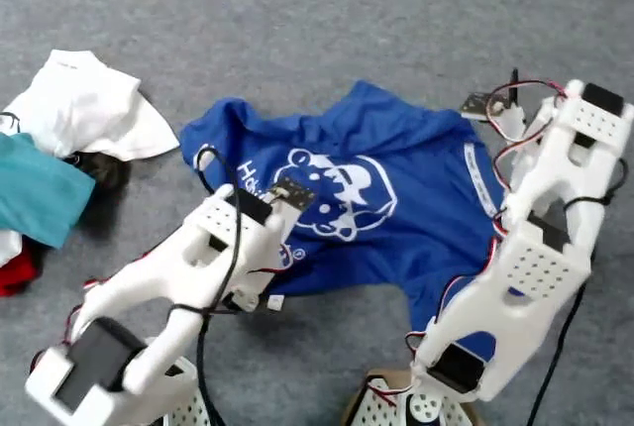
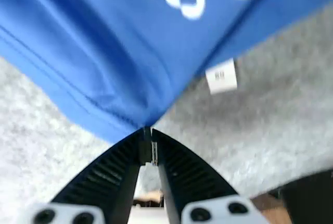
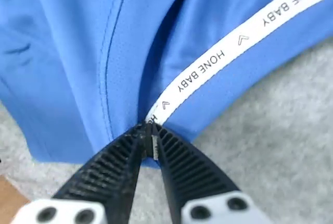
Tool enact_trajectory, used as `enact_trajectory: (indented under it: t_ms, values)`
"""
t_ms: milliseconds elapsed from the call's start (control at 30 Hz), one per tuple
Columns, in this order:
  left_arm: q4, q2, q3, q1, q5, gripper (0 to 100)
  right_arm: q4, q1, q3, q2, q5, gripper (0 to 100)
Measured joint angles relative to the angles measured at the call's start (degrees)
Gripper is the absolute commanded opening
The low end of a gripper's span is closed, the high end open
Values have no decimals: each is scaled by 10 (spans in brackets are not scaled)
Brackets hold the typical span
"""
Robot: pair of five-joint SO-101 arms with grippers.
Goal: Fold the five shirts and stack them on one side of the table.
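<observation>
Blue shirt (image 1: 396, 218) lies print-up and rumpled mid-table, pinched at two edges; no fold made yet.

Left gripper (image 2: 149, 139) is closed on the shirt's hem, near a small white tag (image 2: 221, 75). Right gripper (image 3: 151, 134) is closed on another edge, where the white printed tape (image 3: 229, 52) runs in. On the grey table (image 1: 297, 40), a white shirt (image 1: 89, 104), teal shirt (image 1: 35, 193) and red shirt (image 1: 15, 267) sit heaped, unfolded, right next to the blue shirt. No folded stack is seen. Judged early: nearly everything remains.

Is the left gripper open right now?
No, the left gripper is pinched shut on the edge of the blue shirt.
</observation>
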Motion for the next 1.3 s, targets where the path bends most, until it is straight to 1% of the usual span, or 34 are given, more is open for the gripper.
enact_trajectory:
  t_ms: [100,200,300,333,400,467,567,633,733,833,900,933,1067,1200,1300]
  values:
    - [40,-50,-15,-39,-28,19,0,25,4,-22,25,2]
    - [79,-105,-62,-87,-56,19,0,56,4,-44,53,2]
    - [86,-143,-120,-120,-55,19,0,75,4,-70,69,2]
    - [78,-148,-135,-125,-45,19,0,75,2,-77,71,2]
    - [43,-147,-150,-128,-9,19,0,69,-17,-91,71,2]
    - [-16,-132,-152,-129,45,19,0,54,-41,-98,71,2]
    - [-132,-84,-144,-129,134,20,0,12,-74,-101,56,2]
    - [-216,-37,-129,-129,184,19,-5,-25,-77,-101,24,2]
    - [-324,43,-124,-129,240,19,-50,-93,-62,-98,-41,2]
    - [-377,120,-125,-126,258,19,-118,-157,-26,-63,-111,2]
    - [-377,160,-125,-118,258,19,-157,-179,-8,-26,-139,2]
    - [-365,175,-125,-114,258,19,-166,-184,-7,-10,-144,2]
    - [-271,186,-141,-103,255,19,-156,-179,-4,33,-149,2]
    - [-194,187,-143,-82,198,19,-119,-158,-4,53,-149,2]
    - [-151,186,-142,-46,149,19,-76,-144,-4,53,-127,2]
